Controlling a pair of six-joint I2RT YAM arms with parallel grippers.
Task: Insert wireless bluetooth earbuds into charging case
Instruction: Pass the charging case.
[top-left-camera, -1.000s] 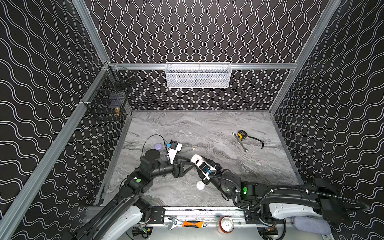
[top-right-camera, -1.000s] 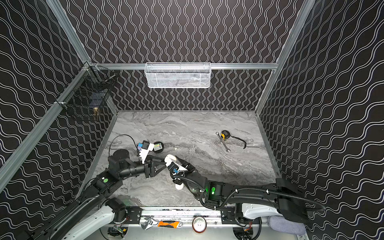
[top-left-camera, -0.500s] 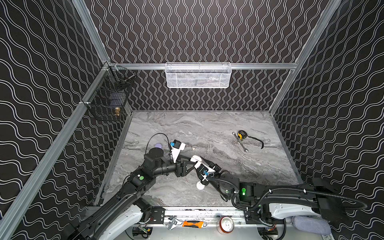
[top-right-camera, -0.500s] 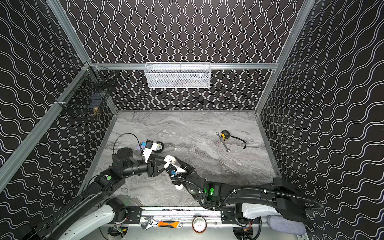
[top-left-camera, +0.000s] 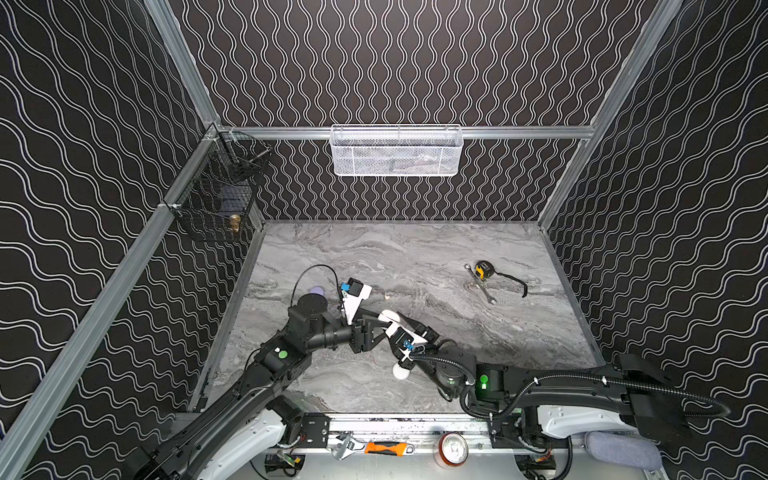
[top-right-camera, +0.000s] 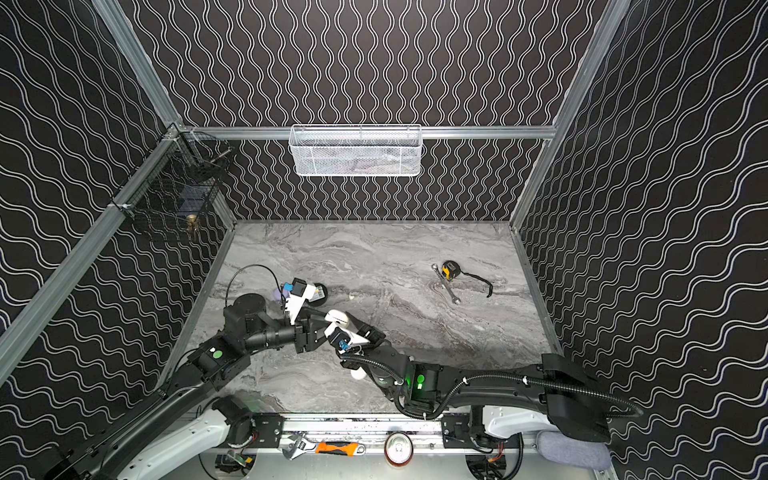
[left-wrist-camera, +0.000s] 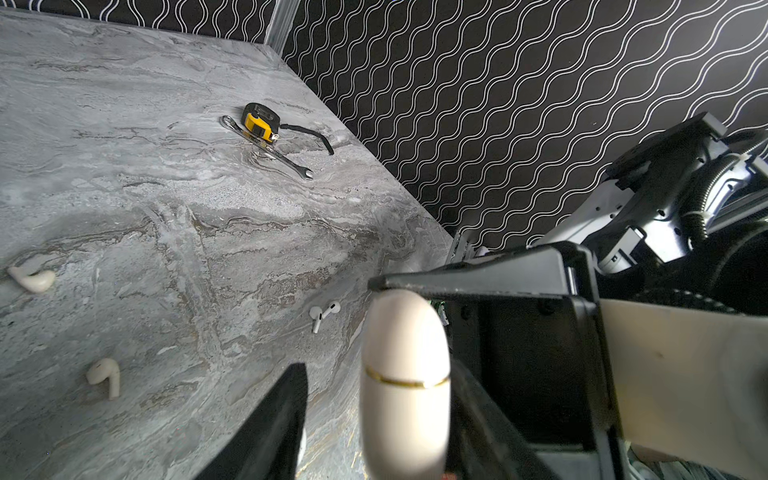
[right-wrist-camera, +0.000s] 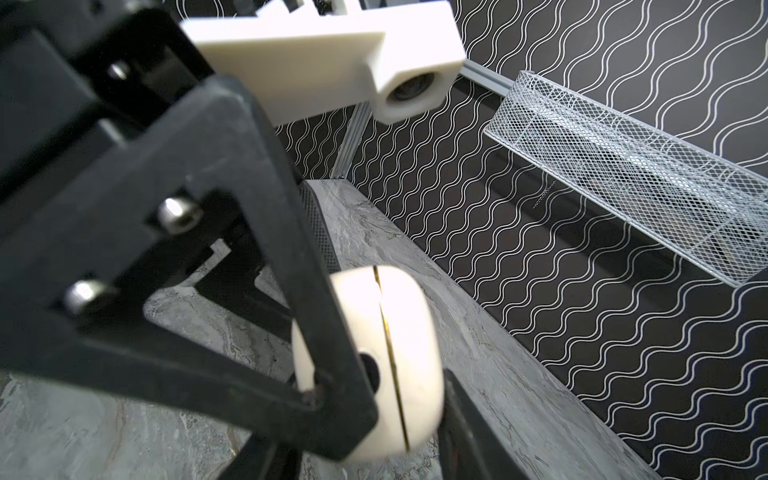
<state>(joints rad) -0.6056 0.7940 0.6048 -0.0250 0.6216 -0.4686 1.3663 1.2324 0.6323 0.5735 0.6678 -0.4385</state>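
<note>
Both arms meet low over the near-left part of the table (top-left-camera: 415, 257), short of its middle. The right gripper (top-right-camera: 355, 326) pinches a cream case (left-wrist-camera: 405, 374), shut along its gold seam and held clear of the marble. The left gripper (top-left-camera: 376, 328) comes at it from the opposite side with its fingers spread around the case. One finger (left-wrist-camera: 270, 424) stands off with a plain gap. The other sits tight beside the case, and I can't tell whether it touches.

Loose on the marble beyond the grippers lie a cream bud (left-wrist-camera: 104, 376) and a second bud (left-wrist-camera: 31, 279) farther out, apart from each other. A white pair (left-wrist-camera: 324, 313) lies touching, near the case.

The left arm reaches in diagonally from the near-left corner, and a lilac lump (top-left-camera: 316, 290) sits tucked behind its wrist. A white lump (top-left-camera: 401, 372) lies under the right arm, between the grippers and the front edge.

The far and right stretches of the table are open. The only things there are a tape measure (top-left-camera: 484, 270) and a wrench (top-left-camera: 482, 286), side by side and well apart from the arms. A white basket (top-left-camera: 397, 151) hangs on the back wall and a black basket (top-left-camera: 216, 195) on the left wall, both above the marble.
</note>
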